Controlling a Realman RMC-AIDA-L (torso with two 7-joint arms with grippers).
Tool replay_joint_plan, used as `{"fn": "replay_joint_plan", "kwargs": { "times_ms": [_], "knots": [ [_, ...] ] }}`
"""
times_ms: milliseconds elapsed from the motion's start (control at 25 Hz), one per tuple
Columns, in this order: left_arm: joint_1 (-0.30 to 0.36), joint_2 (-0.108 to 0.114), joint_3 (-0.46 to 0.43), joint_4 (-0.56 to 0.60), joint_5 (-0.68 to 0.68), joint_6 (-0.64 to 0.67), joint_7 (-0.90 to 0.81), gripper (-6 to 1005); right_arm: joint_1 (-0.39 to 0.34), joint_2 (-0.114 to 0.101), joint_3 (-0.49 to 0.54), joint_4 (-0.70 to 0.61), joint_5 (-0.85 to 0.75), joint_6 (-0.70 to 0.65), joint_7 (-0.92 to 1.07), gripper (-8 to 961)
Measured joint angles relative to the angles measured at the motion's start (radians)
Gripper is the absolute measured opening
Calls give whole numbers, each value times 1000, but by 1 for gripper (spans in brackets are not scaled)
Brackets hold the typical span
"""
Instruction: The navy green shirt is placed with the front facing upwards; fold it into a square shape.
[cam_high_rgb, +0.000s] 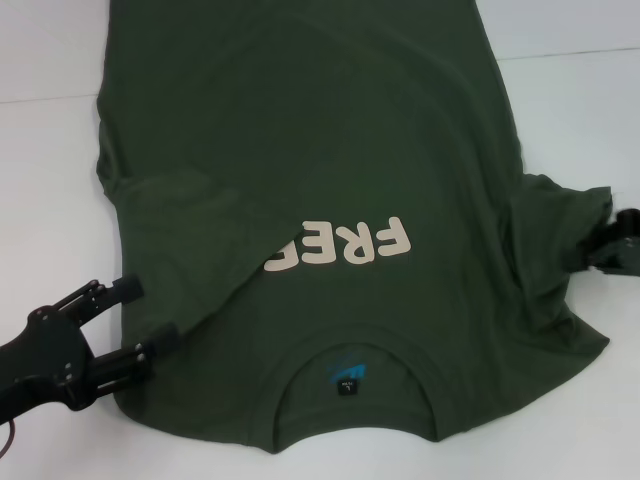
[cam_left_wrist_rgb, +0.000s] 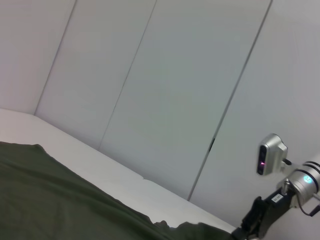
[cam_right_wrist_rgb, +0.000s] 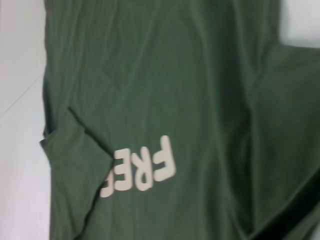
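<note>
The navy green shirt (cam_high_rgb: 350, 180) lies spread over the white table (cam_high_rgb: 45, 190), front upward, with its collar at the near edge and its hem running off toward the far side. Just inside the ribbed collar (cam_high_rgb: 355, 425) sits a small blue neck label (cam_high_rgb: 347, 376).

At the near left, the left tool (cam_high_rgb: 142, 322) reaches in from the table's edge with its two black fingers spread apart; the nearer finger hovers well above the shirt's near left part, the farther one has its tip over the cloth's left edge, and nothing is caught between them.

A little farther in, the left sleeve (cam_high_rgb: 215, 235) has been turned inward over the chest, its edge running diagonally and covering the end of the cream print (cam_high_rgb: 345, 245), so that only "FRE" and part of a further letter read, upside down from the head view. The right wrist view shows the same folded flap overlapping the lettering.

On the right, level with the print, the right tool (cam_high_rgb: 612, 240) sits at the bunched right sleeve (cam_high_rgb: 560, 225); its fingers are closed on the cloth.

Beyond, the shirt's body lies flat with soft creases, and pale wall panels (cam_left_wrist_rgb: 165, 90) stand past the table's far edge.
</note>
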Motion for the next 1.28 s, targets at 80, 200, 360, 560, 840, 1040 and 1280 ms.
{"fn": "replay_joint_plan", "kwargs": {
  "times_ms": [80, 200, 360, 560, 840, 1040, 1280],
  "knots": [
    [1, 0, -1, 0, 0, 1, 0, 862, 21, 10, -6, 6, 1, 8, -5, 46],
    [2, 0, -1, -2, 0, 2, 0, 862, 51, 29, -29, 10, 3, 24, -7, 49],
    [4, 0, -7, -2, 0, 2, 0, 861, 88, 57, -67, 11, 10, 35, -8, 53],
    [2, 0, -12, -4, -1, 2, 0, 859, 122, 85, -104, 14, 15, 40, -9, 58],
    [2, 0, -12, -5, -2, -3, 0, 857, 158, 104, -166, 82, 25, 103, -18, 65],
    [4, 0, -12, -5, -2, -2, 0, 856, 176, 109, -203, 138, 26, 165, -24, 70],
    [4, 0, -13, -6, -2, -3, 0, 855, 172, 112, -200, 153, 37, 203, -24, 77]
  ]
}}
